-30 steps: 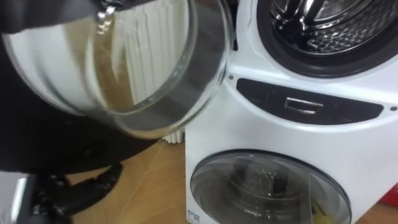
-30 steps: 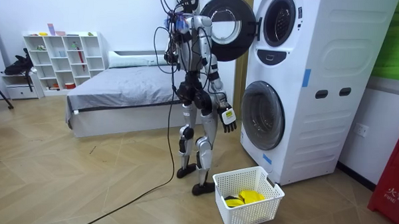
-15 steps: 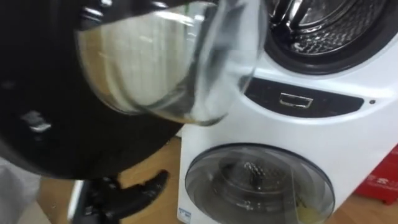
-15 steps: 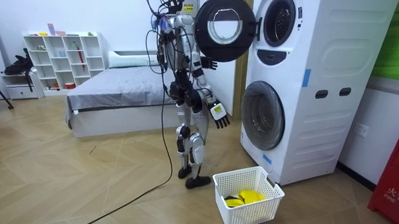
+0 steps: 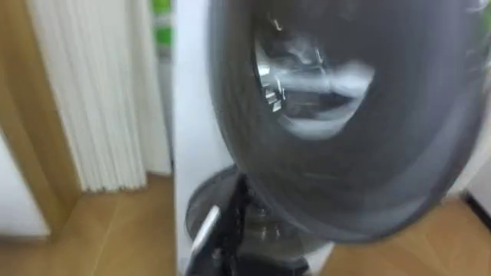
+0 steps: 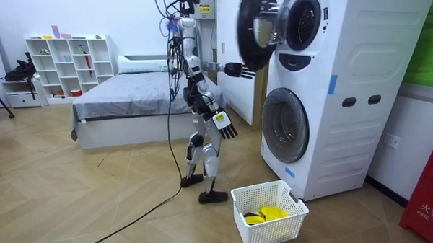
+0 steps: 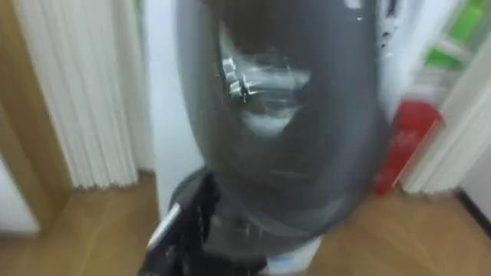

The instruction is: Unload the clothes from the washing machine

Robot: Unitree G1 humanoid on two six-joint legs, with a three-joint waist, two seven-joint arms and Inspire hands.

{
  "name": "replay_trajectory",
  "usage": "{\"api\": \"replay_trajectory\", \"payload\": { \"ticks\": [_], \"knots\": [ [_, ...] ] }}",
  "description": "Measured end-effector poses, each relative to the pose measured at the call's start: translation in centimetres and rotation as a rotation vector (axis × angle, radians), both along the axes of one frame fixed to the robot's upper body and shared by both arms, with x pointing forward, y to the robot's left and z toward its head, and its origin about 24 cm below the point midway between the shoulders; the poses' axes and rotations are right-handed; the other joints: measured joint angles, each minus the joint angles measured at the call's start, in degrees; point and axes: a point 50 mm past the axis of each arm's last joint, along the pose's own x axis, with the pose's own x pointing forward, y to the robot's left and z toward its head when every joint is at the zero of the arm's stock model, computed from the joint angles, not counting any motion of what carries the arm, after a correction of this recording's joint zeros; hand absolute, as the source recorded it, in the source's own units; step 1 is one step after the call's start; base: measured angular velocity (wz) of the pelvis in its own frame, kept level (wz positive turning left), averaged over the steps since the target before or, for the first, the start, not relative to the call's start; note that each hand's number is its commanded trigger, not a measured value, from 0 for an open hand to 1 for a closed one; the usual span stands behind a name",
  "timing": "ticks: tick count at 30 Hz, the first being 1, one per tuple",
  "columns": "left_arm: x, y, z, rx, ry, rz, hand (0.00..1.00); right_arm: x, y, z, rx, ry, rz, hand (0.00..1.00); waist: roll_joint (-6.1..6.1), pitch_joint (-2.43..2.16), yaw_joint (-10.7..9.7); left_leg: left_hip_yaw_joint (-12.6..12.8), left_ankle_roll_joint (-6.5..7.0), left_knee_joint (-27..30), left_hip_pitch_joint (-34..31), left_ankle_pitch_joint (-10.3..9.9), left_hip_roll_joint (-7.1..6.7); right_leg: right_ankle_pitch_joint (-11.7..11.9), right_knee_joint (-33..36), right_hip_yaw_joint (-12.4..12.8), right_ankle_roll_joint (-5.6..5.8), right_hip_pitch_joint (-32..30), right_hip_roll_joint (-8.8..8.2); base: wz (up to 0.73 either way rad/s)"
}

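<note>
The yellow clothes (image 6: 264, 213) lay in the white basket (image 6: 250, 235) before the lower washer (image 6: 285, 125). Above, the robot's left hand (image 6: 239, 69), fingers straight, was at the lower rim of the half-swung upper door (image 6: 253, 32). Its right hand (image 6: 226, 126) hung open. That door sat close to the head and could strike it if it swung back. The basket stood near the feet, a likely trip. Open floor (image 6: 91, 204) lay toward the bed (image 6: 131, 97).

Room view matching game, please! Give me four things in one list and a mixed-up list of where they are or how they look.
Things:
1 basket
2 top door
3 bed
4 shelf

Clues:
A white, with small things in its cubbies
B on the floor in front of the washer
C partly open
D grey blanket on top

Pairs: 1-B, 2-C, 3-D, 4-A
</note>
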Motion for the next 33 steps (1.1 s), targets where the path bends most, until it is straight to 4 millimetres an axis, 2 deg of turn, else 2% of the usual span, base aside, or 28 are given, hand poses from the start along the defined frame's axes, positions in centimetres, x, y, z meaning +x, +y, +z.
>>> {"api": "replay_trajectory", "payload": {
  "ticks": [1, 2, 3, 4, 5, 6, 7, 8, 10, 11, 14, 15, 18, 21, 25, 26, 28, 29, 31, 33],
  "knots": [
    [0.2, -0.8, 0.5, 0.025, -0.041, -0.055, 0.0, 0.2, 0.0, 0.0, -0.004, -0.003, 0.014, 0.0, 0.23, -0.08, -0.1, 0.55, 0.22, -0.67, 0.59, 0.24, -0.26, -0.1, -2.2, -0.68, 0.21, 1.31, 0.42, -0.4],
    [0.3, -1.0, 0.7, 0.035, -0.058, -0.079, 0.0, 0.4, 0.0, 0.1, -0.006, -0.008, 0.023, 0.0, 0.61, 0.11, -0.21, 1.19, 0.24, -0.96, 0.89, 0.41, -0.21, -0.03, -2.68, -0.29, 0.18, 1.61, 0.6, -0.51],
    [0.4, -1.5, 1.0, 0.047, -0.08, -0.115, 0.0, 0.8, 0.1, 0.1, -0.008, -0.014, 0.042, 0.0, 1.39, 0.4, -0.51, 2.33, -0.07, -1.08, 1.49, 0.77, -0.09, -0.01, -3.47, 0.27, 0.16, 2.38, 0.49, -0.46],
    [0.2, -2.1, 1.2, 0.051, -0.091, -0.155, 0.0, 0.8, 0.3, 0.1, -0.009, -0.014, 0.055, 0.0, 1.52, 0.47, -1.13, 4.42, -1.05, 0.12, 1.78, 1.43, -0.12, -0.01, -3.9, 1.8, 0.16, 3.15, -0.15, -0.33],
    [0.2, -2.3, 1.2, 0.051, -0.094, -0.172, 0.0, 0.8, 0.5, 0.1, -0.006, -0.013, 0.068, 0.0, 0.67, 0.91, -1.31, 5.42, -1.86, 3.78, 0.56, 1.94, -0.22, -0.02, -4.37, 3.96, 0.2, 3.83, -1.05, -0.09],
    [-0.1, -2.7, 1.2, 0.047, -0.096, -0.211, 0.0, 0.7, 0.7, 0.0, -0.003, -0.009, 0.083, 0.0, -0.69, 1.15, -1.7, 5.28, -0.97, 4.17, -3.3, 1.53, -0.62, -0.09, -4.6, 8.46, 0.37, 3.84, -2.96, 0.4],
    [-0.1, -3.6, 1.7, 0.043, -0.125, -0.263, 0.0, 0.9, 0.4, 0.1, -0.002, -0.017, 0.064, 0.0, 0.82, 0.46, -2.63, 4.55, 3.29, -1.53, -7.09, 5.75, 0.89, -0.86, -3.71, 8.64, 1.53, 2.4, -3.32, 0.42],
    [-0.2, -3.8, 1.8, 0.047, -0.133, -0.281, 0.0, 0.9, 0.2, 0.1, -0.005, -0.014, 0.056, 0.0, 0.88, 0.37, -2.45, 5.86, 3.84, -1.77, -6.77, 6.11, 0.56, -1.51, -3.07, 8.58, 2.27, 1.86, -3.66, 0.39],
    [-0.2, -3.8, 1.6, 0.095, -0.15, -0.302, 0.0, 0.7, 0.4, 0.1, 0.013, -0.001, 0.07, 0.0, 0.45, 0.52, -0.91, 6.26, 4.03, -2.82, -4.4, 6.24, 0.01, -2.56, -3.32, 5.74, 2.27, 2.84, -3.54, -0.16],
    [-0.2, -3.7, 1.4, 0.111, -0.153, -0.3, 0.0, 0.7, 0.4, 0.1, 0.013, 0.001, 0.072, 0.0, 0.51, 0.52, -0.6, 6.11, 4.03, -2.89, -3.82, 6.24, 0.06, -2.5, -3.21, 5.26, 2.15, 3.2, -3.4, -0.41],
    [0.2, -3.2, 1.3, 0.124, -0.154, -0.276, 0.0, 1.1, 0.3, 0.2, 0.013, -0.009, 0.075, 0.0, 0.83, 0.47, -0.04, 4.96, 3.95, -4.19, -2.0, 6.21, 0.04, -2.26, -3.05, 4.56, 1.89, 4.43, -2.91, -0.29],
    [0.3, -3.1, 1.0, 0.127, -0.15, -0.276, 0.0, 0.9, 0.3, 0.1, 0.011, -0.003, 0.077, 0.0, 1.06, 0.59, -0.23, 4.54, 3.44, -5.28, -1.33, 6.52, 0.05, -2.29, -3.03, 3.7, 1.9, 4.66, -2.74, -0.12],
    [0.3, -2.5, -1.0, 0.169, -0.081, -0.267, 0.0, 0.7, 0.2, 0.1, 0.006, 0.008, 0.077, 0.0, 0.97, 0.77, 0.22, 4.59, 3.04, -7.58, 0.32, 6.77, 0.1, -3.01, -3.07, 3.77, 1.73, 4.86, -2.21, -0.1],
    [0.3, -0.8, -3.7, 0.234, 0.021, -0.218, 0.0, 0.6, 0.2, 0.1, 0.009, 0.008, 0.074, 0.0, 0.68, 0.93, 1.31, 4.56, 2.96, -8.03, 1.03, 6.81, 0.12, -3.7, -3.06, 3.21, 1.76, 5.05, -2.1, -0.18],
    [-1.1, 2.9, -7.8, 0.305, 0.173, -0.107, 0.0, 0.1, 0.0, 0.0, 0.007, 0.023, 0.063, 0.0, 0.63, 0.96, 2.33, 4.44, 2.78, -8.15, 2.06, 6.92, 0.25, -3.84, -3.2, 1.45, 1.65, 5.96, -1.92, -0.08],
    [-2.1, 4.5, -9.6, 0.337, 0.258, -0.049, 0.0, -0.3, 0.0, -0.1, 0.008, 0.03, 0.051, 0.0, 0.4, 0.85, 3.12, 4.36, 2.65, -8.13, 2.35, 6.85, 0.4, -4.08, -3.28, 0.97, 1.51, 6.31, -1.9, -0.05],
    [-4.5, 8.2, -12.8, 0.407, 0.427, 0.099, 0.0, -1.0, -0.2, -0.2, 0.011, 0.04, 0.01, 0.0, 0.24, 0.8, 4.45, 3.62, 1.55, -8.12, 3.27, 6.22, 0.51, -4.86, -3.33, -0.09, 1.4, 7.26, -1.78, 0.03],
    [-5.1, 9.2, -13.4, 0.425, 0.462, 0.137, 0.0, -1.2, -0.3, -0.2, 0.009, 0.044, -0.002, 0.0, 0.2, 0.8, 4.73, 3.24, 1.43, -8.12, 3.32, 6.14, 0.5, -4.99, -3.37, -0.33, 1.41, 7.4, -1.75, 0.15],
    [-7.9, 12.9, -15.4, 0.506, 0.59, 0.306, 0.0, -1.7, -0.7, -0.2, 0.006, 0.052, -0.033, 0.0, 0.28, 0.78, 5.89, 2.29, 1.24, -8.13, 3.28, 6.03, 0.47, -5.07, -3.43, -0.86, 1.44, 7.67, -1.69, 0.19],
    [-9.8, 14.9, -16.2, 0.547, 0.659, 0.418, 0.0, -1.9, -1.0, -0.2, 0.0, 0.056, -0.045, 0.0, 0.27, 0.77, 6.7, 1.73, 1.02, -8.14, 3.27, 5.9, 0.53, -5.09, -3.45, -1.11, 1.44, 7.58, -1.57, 0.1]
  ]
}}
